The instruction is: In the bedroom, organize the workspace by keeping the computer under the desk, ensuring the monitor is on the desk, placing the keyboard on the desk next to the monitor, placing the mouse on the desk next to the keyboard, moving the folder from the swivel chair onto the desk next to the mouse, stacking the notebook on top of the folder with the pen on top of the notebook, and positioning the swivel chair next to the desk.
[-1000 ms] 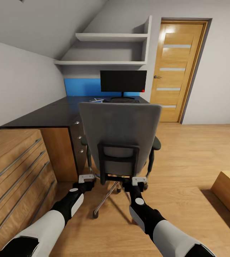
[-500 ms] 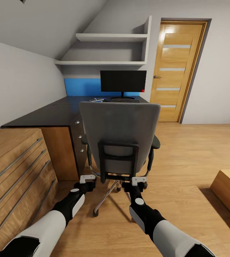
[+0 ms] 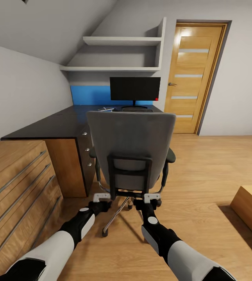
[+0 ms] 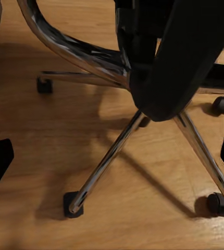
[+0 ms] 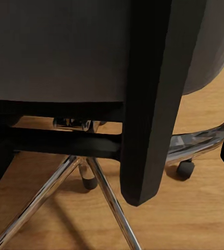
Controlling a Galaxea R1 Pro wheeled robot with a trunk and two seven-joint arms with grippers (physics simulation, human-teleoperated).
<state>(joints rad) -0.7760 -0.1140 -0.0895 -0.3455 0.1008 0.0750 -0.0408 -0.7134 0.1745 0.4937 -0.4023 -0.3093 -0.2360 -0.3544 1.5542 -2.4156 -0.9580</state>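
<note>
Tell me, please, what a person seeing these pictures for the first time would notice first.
The grey swivel chair stands in the centre, its back to the camera, with both arms reaching toward its lower frame. Beyond it, the black monitor sits on the dark desk before a bright blue panel. A wooden door stands to the right.

Head high behind swivel chair [image 3: 131, 150]; wrists near its base.

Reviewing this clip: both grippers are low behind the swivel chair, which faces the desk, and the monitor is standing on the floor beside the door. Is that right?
Not quite. The head view shows the monitor standing on the desk, in front of the blue back panel, not on the floor. The rest holds: the left gripper and right gripper sit low behind the swivel chair.
</note>
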